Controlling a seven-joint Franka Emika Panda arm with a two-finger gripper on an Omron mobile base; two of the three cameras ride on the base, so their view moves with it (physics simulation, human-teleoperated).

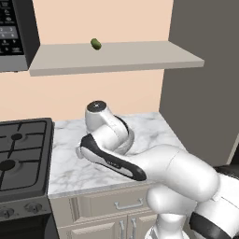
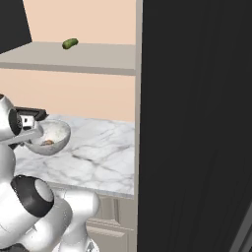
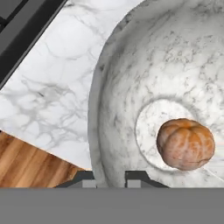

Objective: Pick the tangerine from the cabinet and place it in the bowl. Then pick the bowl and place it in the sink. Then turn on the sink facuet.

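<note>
Two dark fingertips [image 3: 87,178] of the gripper [image 3: 109,178] sit nearly together, pinching the rim of the bowl [image 3: 127,83]. Inside, the tangerine [image 3: 186,143] rests on the bowl's flat bottom, above the marble counter [image 3: 52,105].

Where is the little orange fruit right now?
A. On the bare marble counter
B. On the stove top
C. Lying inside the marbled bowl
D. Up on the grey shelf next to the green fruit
C: the hand view shows the tangerine resting on the flat bottom of the bowl, and the right base view shows it low inside the same bowl above the counter; the shelf carries the green fruit.
</note>
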